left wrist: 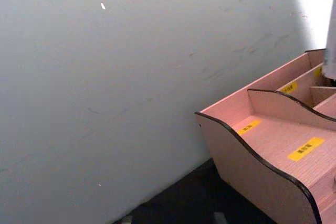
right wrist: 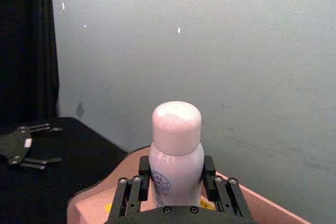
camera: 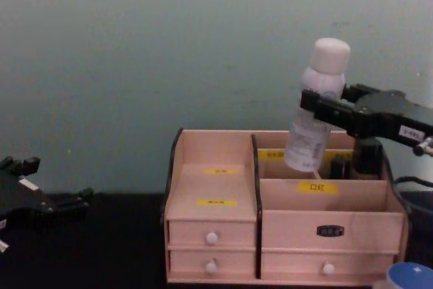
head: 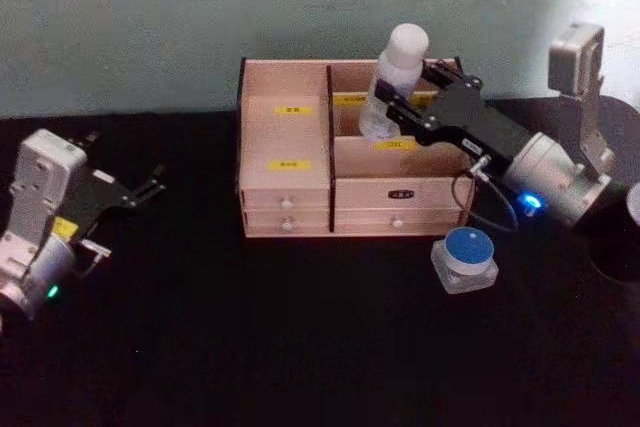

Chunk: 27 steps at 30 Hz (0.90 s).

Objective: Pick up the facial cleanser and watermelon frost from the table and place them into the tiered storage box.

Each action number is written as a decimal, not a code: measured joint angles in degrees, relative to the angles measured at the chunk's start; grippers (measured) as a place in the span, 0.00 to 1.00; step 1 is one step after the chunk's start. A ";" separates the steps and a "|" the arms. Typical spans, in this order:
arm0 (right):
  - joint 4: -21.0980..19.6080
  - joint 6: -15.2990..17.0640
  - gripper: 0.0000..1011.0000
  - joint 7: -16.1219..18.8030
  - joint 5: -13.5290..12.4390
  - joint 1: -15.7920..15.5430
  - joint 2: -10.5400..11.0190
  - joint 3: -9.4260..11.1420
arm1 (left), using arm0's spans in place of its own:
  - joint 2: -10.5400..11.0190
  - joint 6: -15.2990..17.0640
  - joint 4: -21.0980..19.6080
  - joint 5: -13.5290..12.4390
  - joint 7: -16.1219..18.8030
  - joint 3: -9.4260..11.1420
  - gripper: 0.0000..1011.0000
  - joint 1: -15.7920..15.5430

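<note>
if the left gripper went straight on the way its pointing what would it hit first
Most likely the left side panel of the pale pink wooden tiered storage box. The left gripper points across the black table toward it, though it might pass behind to the grey wall.

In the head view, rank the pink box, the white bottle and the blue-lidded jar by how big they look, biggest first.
1. Box: clearly largest.
2. Bottle, held over the box by the right tool: slightly bigger than the jar, but raised nearer the camera, so unsure.
3. Jar.
Left tool idles far left.
</note>
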<state>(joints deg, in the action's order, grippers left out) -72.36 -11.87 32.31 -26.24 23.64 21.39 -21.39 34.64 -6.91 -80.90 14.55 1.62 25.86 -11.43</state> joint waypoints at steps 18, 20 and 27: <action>9.36 -2.18 0.59 -0.63 4.30 5.80 -4.07 -0.60 | 0.00 0.00 0.00 0.00 0.00 0.00 0.99 0.00; 10.55 -2.33 0.59 -0.78 4.94 6.40 -4.52 -0.67 | 0.00 0.00 0.00 0.00 0.00 0.00 0.99 0.00; 13.80 -2.57 0.59 -1.03 6.31 8.06 -5.75 -0.74 | 0.00 0.00 0.00 0.00 0.00 0.00 0.99 0.00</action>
<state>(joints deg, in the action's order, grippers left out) -58.57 -14.44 31.29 -19.93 31.70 15.64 -22.13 34.64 -6.91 -80.90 14.55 1.62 25.86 -11.43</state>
